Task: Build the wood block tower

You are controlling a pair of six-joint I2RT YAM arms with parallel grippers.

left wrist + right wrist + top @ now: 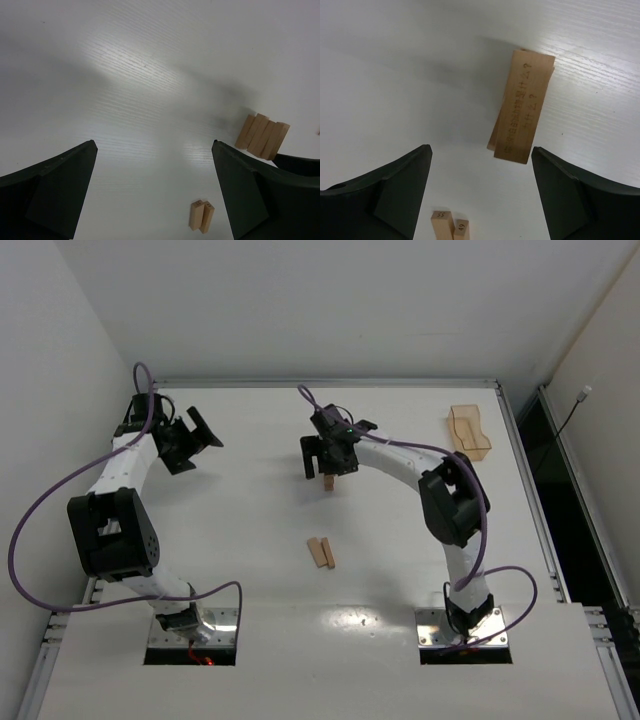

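Observation:
The tower (328, 481) is a small stack of light tan planks near the table's middle. In the right wrist view its top plank (522, 112) carries printed writing, with another plank's edge showing under it. My right gripper (327, 468) (481, 148) hangs just above it, open and holding nothing; the tower lies apart from both fingers. Two loose wood blocks (321, 552) (449, 226) (201, 216) lie side by side closer to the arm bases. My left gripper (190, 440) (153, 142) is open and empty at the far left, and the tower (262, 136) shows off to its right.
A translucent orange-tan tray (469, 430) stands at the back right of the white table (250, 590). Metal rails edge the table, with walls close behind and on both sides. Purple cables loop from both arms.

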